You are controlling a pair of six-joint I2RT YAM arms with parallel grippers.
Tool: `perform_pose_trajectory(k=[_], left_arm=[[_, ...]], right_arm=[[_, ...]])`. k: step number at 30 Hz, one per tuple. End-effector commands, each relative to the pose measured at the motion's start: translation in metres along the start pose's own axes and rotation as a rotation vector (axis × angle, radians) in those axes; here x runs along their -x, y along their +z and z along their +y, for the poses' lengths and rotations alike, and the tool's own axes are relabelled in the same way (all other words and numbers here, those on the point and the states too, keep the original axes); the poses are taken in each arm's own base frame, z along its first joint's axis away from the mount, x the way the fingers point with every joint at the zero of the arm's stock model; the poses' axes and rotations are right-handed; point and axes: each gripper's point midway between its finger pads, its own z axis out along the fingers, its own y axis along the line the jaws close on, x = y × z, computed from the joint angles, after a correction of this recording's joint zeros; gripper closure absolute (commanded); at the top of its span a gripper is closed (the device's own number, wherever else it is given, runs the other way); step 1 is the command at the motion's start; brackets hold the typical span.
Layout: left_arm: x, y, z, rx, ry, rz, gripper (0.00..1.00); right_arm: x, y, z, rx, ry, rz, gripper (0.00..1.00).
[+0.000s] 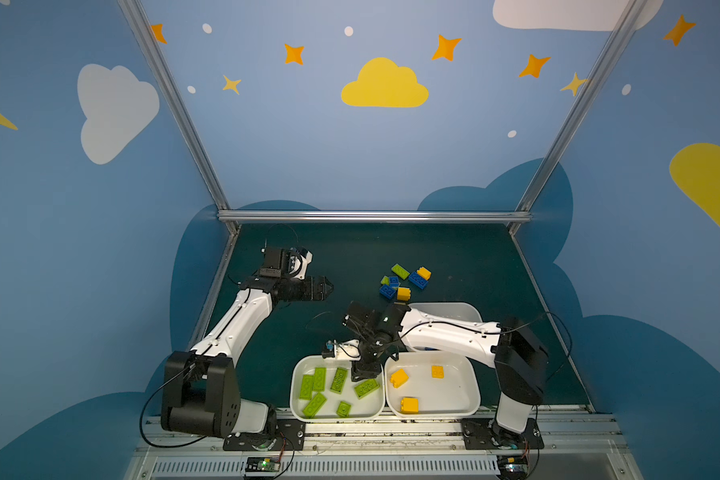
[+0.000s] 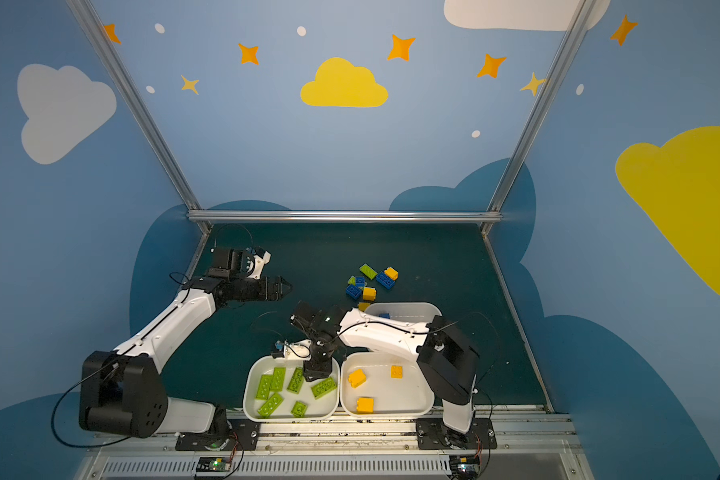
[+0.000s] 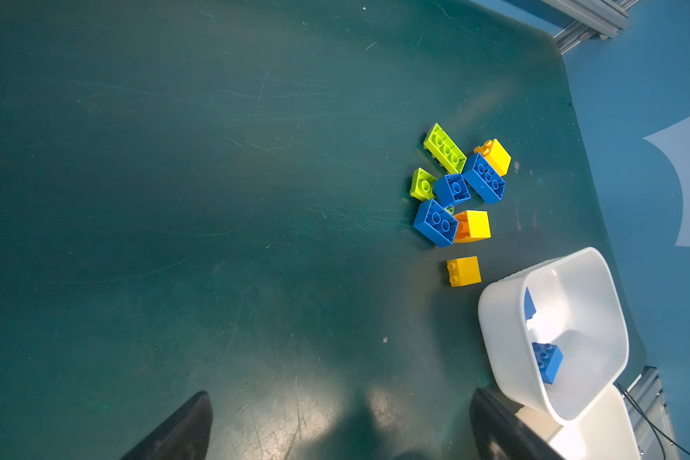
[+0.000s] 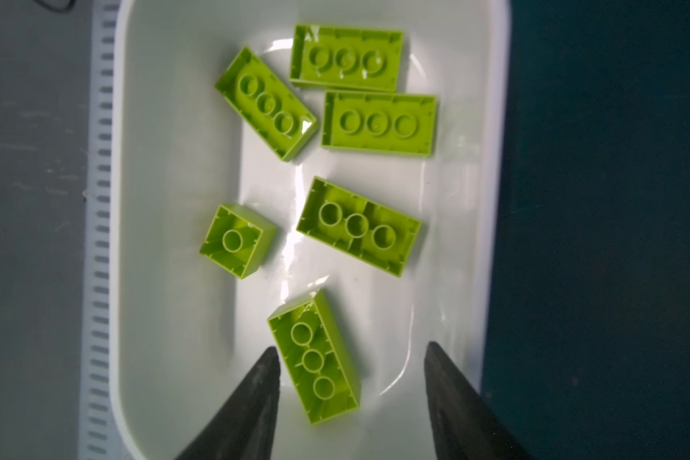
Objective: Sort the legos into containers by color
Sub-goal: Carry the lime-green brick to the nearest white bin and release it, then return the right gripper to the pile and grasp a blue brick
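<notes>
The left arm (image 1: 233,320) rises from its base at the front and leans back and inward. At the elbow it bends, so the black wrist lies roughly level and reaches toward the middle. The left claw (image 1: 327,286) hangs in the air at its end, jaws spread wide; the wrist view shows both dark fingers (image 3: 192,422) far apart. The right arm (image 1: 445,332) stretches its white link across toward the centre, then folds sharply at the wrist. The right claw (image 4: 352,347) points straight down, jaws parted and gripping nothing.
</notes>
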Motion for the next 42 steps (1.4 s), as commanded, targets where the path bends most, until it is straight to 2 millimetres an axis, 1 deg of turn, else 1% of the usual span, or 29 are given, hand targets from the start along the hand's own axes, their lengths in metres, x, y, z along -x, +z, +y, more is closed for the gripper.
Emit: perform_pose_trajectory(k=[1,3,7,9,11,14,17,22,26,30,33,36,42], left_arm=[[0.006,-0.004,-0.003,-0.007,0.012,-0.008,0.01],[0.009,-0.007,-0.005,-0.015,0.01,-0.016,0.01],[0.011,-0.011,-0.008,-0.022,0.009,-0.026,0.01],[0.012,-0.011,-0.01,-0.029,0.01,-0.028,0.01],[0.013,-0.011,-0.01,-0.032,0.009,-0.029,0.01],[0.012,-0.009,-0.011,-0.037,0.002,-0.023,0.0],[0.011,-0.008,-0.012,-0.047,-0.001,-0.018,0.01],[0.012,-0.008,-0.011,-0.046,0.001,-0.016,0.01],[0.011,-0.006,-0.01,-0.048,-0.004,-0.01,0.0],[0.009,-0.002,-0.011,-0.065,-0.004,0.002,0.01],[0.007,0.001,-0.012,-0.08,0.001,0.017,0.01],[0.006,0.003,-0.012,-0.084,0.002,0.024,0.01],[0.005,0.006,-0.011,-0.086,0.001,0.031,0.0]], right_arm=[[0.02,-0.058,-0.028,-0.092,0.124,-0.148,0.39],[0.01,-0.078,-0.049,-0.148,0.217,-0.162,0.37],[-0.021,-0.112,-0.095,-0.244,0.513,-0.168,0.34],[-0.037,-0.123,-0.114,-0.284,0.651,-0.163,0.34],[-0.047,-0.127,-0.125,-0.298,0.721,-0.163,0.35],[-0.064,-0.124,-0.146,-0.343,0.75,-0.127,0.35],[-0.078,-0.11,-0.166,-0.331,0.806,-0.095,0.36],[-0.093,-0.091,-0.192,-0.335,0.823,-0.048,0.37],[-0.107,-0.081,-0.211,-0.377,0.815,0.014,0.37],[-0.113,-0.07,-0.224,-0.383,0.793,0.05,0.37],[-0.113,-0.062,-0.231,-0.368,0.797,0.044,0.38],[-0.111,-0.056,-0.238,-0.368,0.784,0.043,0.39],[-0.116,-0.047,-0.249,-0.383,0.768,0.075,0.39]])
